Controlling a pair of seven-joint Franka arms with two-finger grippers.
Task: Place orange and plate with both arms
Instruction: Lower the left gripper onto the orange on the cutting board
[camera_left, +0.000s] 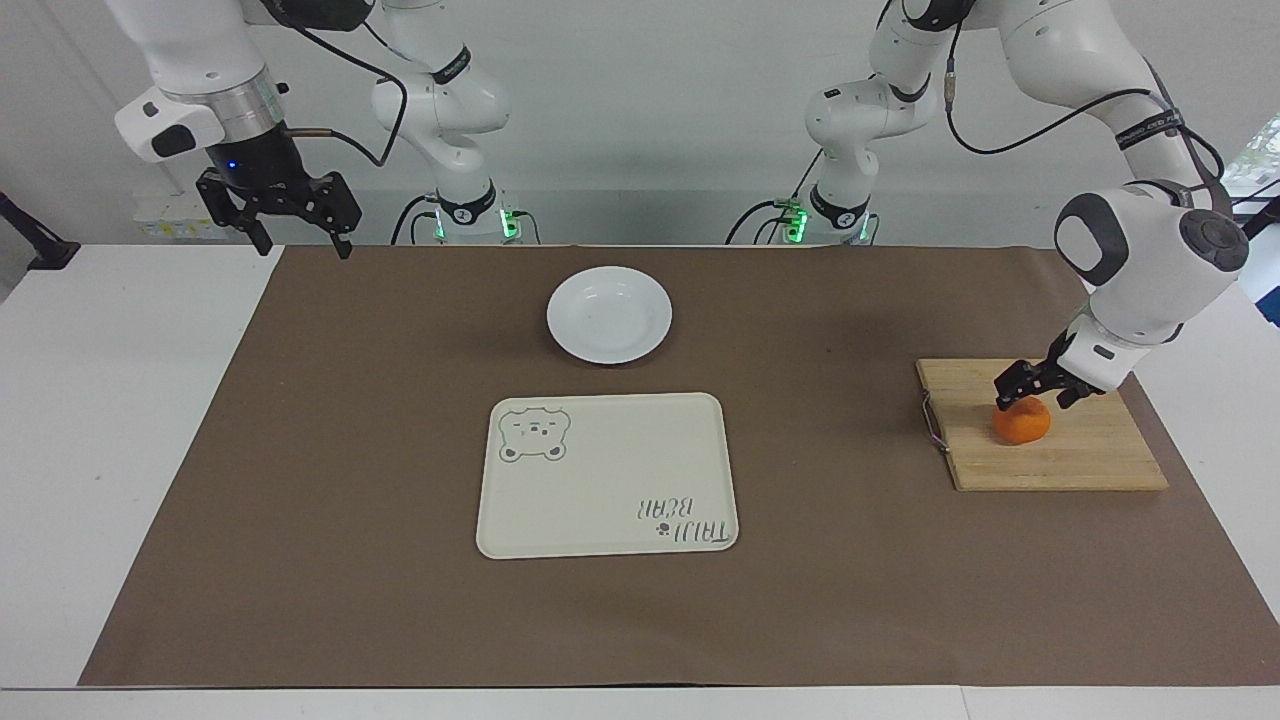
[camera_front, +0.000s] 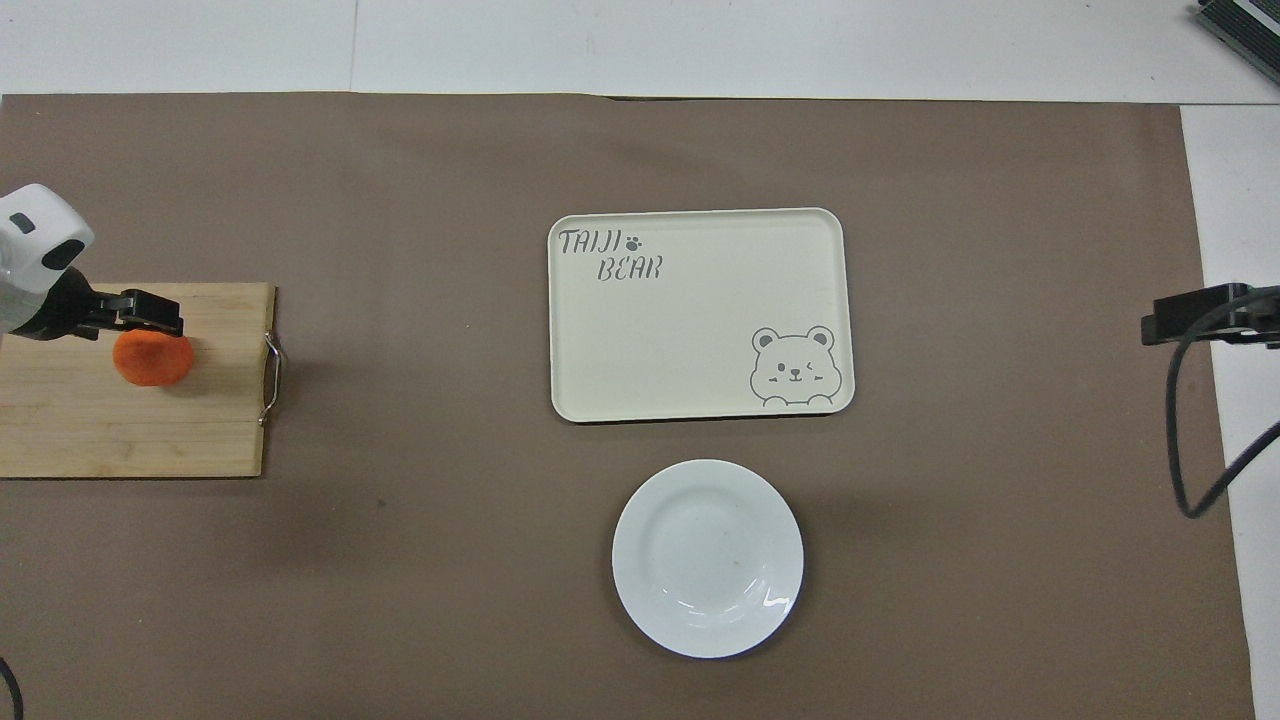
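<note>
The orange lies on a wooden cutting board at the left arm's end of the table; it also shows in the overhead view. My left gripper is open and low over the orange, with its fingers down at the fruit's top. In the overhead view the left gripper covers the orange's upper edge. The white plate sits empty mid-table, near the robots, also seen in the overhead view. My right gripper is open and waits, raised over the right arm's end of the table.
A cream rectangular tray with a bear drawing lies empty, farther from the robots than the plate; it also shows in the overhead view. The cutting board has a metal handle on the edge toward the tray. A brown mat covers the table.
</note>
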